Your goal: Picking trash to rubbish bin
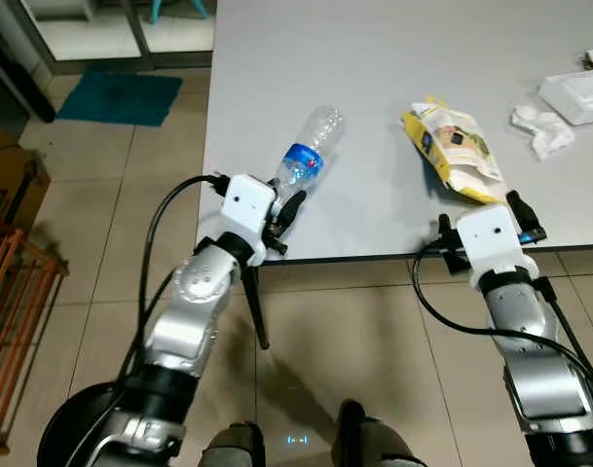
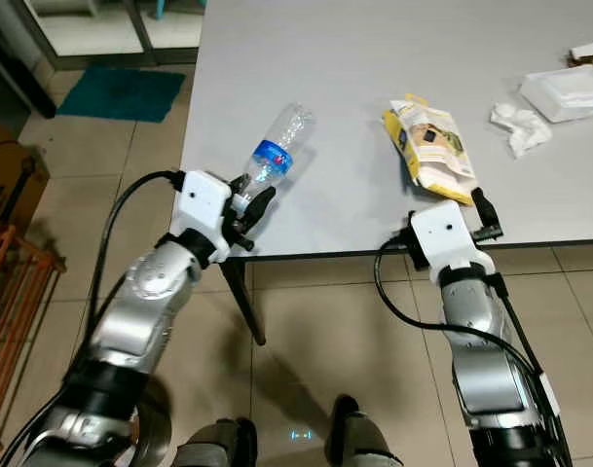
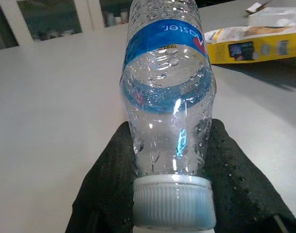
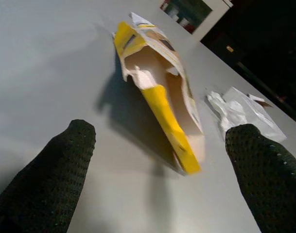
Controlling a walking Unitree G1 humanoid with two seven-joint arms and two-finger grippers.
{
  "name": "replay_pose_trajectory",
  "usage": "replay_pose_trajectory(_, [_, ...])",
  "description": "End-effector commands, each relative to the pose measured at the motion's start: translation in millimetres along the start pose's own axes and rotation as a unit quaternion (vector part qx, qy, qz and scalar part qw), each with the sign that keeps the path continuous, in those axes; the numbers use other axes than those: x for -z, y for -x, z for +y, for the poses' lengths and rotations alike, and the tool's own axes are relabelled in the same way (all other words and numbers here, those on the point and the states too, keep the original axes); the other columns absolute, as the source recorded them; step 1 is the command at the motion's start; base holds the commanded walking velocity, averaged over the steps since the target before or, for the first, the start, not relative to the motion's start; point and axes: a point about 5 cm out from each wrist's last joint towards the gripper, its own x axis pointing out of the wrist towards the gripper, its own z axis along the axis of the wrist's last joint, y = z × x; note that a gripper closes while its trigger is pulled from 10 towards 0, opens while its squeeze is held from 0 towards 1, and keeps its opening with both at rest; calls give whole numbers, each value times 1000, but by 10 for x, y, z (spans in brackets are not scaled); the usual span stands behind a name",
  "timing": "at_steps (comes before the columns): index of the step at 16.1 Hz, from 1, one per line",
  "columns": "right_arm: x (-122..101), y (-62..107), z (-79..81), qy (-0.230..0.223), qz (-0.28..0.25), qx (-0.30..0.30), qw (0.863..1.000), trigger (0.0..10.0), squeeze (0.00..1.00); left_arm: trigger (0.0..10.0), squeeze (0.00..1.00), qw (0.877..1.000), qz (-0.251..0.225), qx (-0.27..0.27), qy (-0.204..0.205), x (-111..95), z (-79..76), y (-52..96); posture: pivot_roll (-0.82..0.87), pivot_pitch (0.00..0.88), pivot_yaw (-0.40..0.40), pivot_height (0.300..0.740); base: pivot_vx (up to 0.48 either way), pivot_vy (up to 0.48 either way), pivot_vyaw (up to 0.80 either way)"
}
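A home's tiled room: grey table (image 1: 374,58) at twelve o'clock, teal mat (image 1: 121,95) at ten, wooden rack (image 1: 14,321) at nine, glass door frame (image 1: 92,34) beyond.

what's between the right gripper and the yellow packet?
Only bare grey table. In the right wrist view the right gripper is open, fingers wide apart, with the torn yellow packet lying ahead of them, not touching.

Clear bottle (image 1: 310,148), blue label band, white cap. Yellow-and-white packet (image 1: 456,152), dark printed patches. White crumpled tissue (image 1: 541,130). Pale grey worktop (image 1: 374,58). Beige floor tiles (image 1: 101,233), teal mat (image 1: 121,96). Left hand (image 1: 285,216): black fingers.
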Motion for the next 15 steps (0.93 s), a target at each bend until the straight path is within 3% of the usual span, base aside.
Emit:
replay_pose_trajectory(1, [37,-14,-3,5,-1,-4,1000,10000,0,10000,0,999,-2,32,3,-44,-69,39,205,290,24,740,0,0,0])
replay_pose_trajectory(6, [27,-170,-80,18,-18,5,1000,10000,0,10000,0,997,8,77,-12,-113,-71,192,244,305,33,740,0,0,0])
replay_pose_trajectory(15, [222,-397,-123,27,-17,3,999,10000,0,10000,0,995,46,81,-19,-138,-22,415,321,360,50,740,0,0,0])
